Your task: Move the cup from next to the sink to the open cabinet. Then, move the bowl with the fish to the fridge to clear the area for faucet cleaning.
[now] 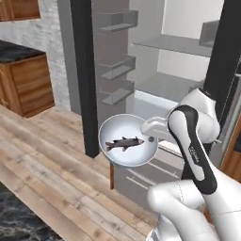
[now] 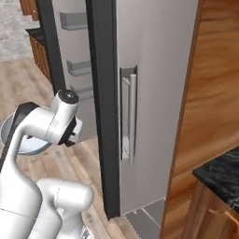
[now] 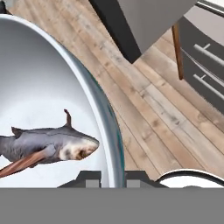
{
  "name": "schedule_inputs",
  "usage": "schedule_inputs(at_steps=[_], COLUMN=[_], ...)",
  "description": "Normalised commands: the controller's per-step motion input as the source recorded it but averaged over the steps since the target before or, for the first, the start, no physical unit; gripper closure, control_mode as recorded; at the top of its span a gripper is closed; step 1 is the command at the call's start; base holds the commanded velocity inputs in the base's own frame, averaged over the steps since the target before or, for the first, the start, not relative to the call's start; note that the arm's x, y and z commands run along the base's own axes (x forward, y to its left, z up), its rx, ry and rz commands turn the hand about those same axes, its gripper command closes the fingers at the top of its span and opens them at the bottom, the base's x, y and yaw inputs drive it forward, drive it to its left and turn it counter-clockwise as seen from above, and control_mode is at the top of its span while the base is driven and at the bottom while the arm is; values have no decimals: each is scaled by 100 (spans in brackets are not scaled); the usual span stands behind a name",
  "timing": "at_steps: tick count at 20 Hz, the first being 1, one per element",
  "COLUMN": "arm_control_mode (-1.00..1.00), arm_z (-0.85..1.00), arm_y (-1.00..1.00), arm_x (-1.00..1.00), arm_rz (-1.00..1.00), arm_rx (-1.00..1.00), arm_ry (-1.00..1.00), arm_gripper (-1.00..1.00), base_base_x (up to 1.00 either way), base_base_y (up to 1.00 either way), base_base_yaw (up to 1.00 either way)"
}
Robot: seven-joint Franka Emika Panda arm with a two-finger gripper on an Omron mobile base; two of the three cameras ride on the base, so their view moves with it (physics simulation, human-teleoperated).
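The gripper [image 3: 111, 177] is pinching the rim of the bowl [image 1: 129, 140], its two fingertips [image 3: 89, 178] straddling the thin wall, one inside and one outside. The bowl is hanging out from the hand over the wooden floor [image 1: 52, 155], roughly level, its white inside facing up. The fish [image 1: 124, 143] is lying in the middle of the bowl, its long axis running across the bowl away from the pinched rim, head toward the hand in the hand view.

Beyond the bowl, forward of the hand, the fridge [image 1: 155, 61] is standing open, its pale grey shelves [image 1: 174, 44] higher than the bowl and its door bins [image 1: 117, 68] off to the side. The arm is reaching forward with the elbow bent and the wrist turned sideways. Judging from this, the coming move is asking for a lift and a forward reach onto a shelf, keeping the bowl level.
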Motion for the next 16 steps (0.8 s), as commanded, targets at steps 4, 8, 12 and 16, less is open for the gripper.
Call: schedule_inputs(at_steps=[4, 8, 12, 16], arm_control_mode=[100, 100, 100, 100], arm_z=[0, 0, 0, 0], arm_y=[0, 0, 0, 0], arm_x=[0, 0, 0, 0], arm_rz=[0, 0, 0, 0], arm_rx=[0, 0, 0, 0], arm_ry=[0, 0, 0, 0], arm_gripper=[100, 100, 100, 100], base_base_x=[100, 51, 94, 100], base_base_y=[100, 82, 41, 1], base_base_yaw=[-40, 35, 49, 45])
